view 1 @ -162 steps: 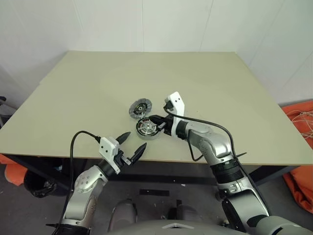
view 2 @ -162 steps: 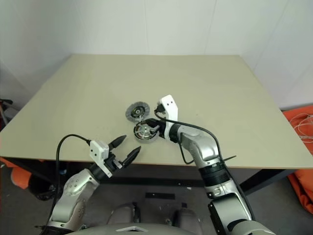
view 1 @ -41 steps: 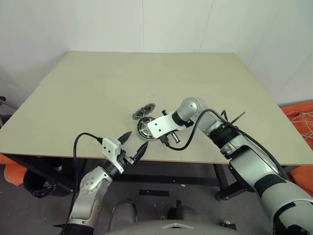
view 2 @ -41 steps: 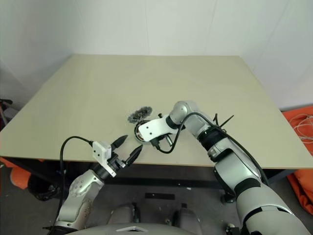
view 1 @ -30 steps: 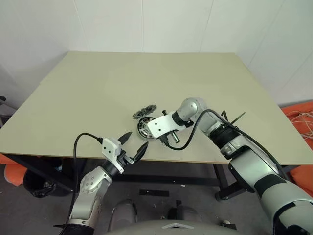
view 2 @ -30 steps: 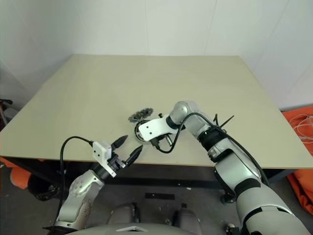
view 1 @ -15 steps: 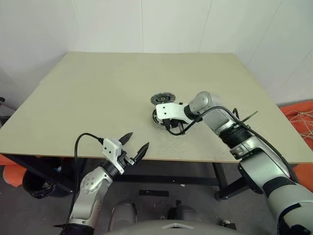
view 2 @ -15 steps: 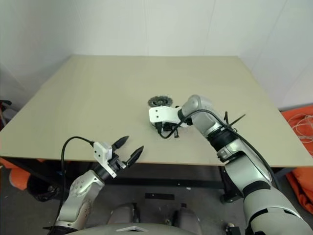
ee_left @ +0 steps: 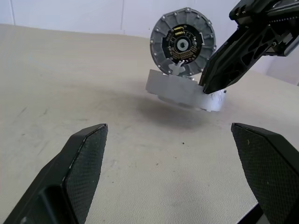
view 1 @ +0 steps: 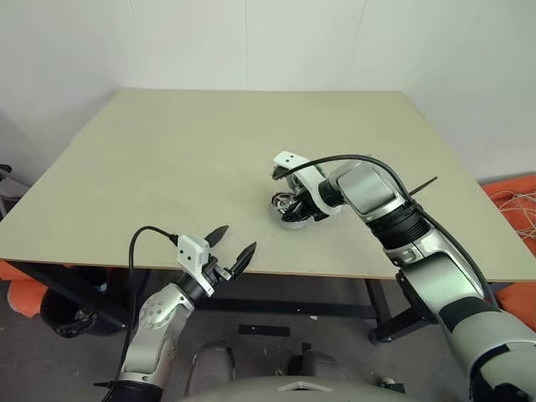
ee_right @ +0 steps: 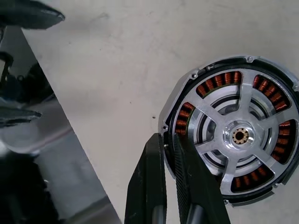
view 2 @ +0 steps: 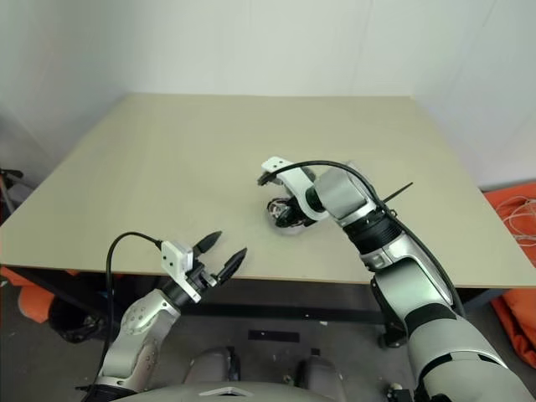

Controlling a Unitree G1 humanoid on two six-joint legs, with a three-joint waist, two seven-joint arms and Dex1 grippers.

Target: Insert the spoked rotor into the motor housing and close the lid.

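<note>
Motor housing [view 1: 290,209]: left eye view, just right of frame centre on the table [view 1: 151,159], under the right gripper [view 1: 295,199]. Its detail is too small to read here, and the grip itself is masked by the wrist. The left gripper [view 1: 237,238] is at lower left, off the table's near edge, with jaws wide and empty. Left wrist view: the lid [ee_left: 183,44] stands on edge at upper centre, above the housing's pale side wall, with a shadow beneath. Whether lid and housing are joined or merely touching cannot be told. Right wrist view: the housing fills the right half, showing copper windings and a silver spoked face, its right edge cut off. The right jaws are narrow, pinching its rim. Spoked rotor: whether that spoked face is it, already seated, cannot be told. Risks, as judged: the thin rim pinch may let the housing swivel or slip, and the upright lid may topple.
</note>
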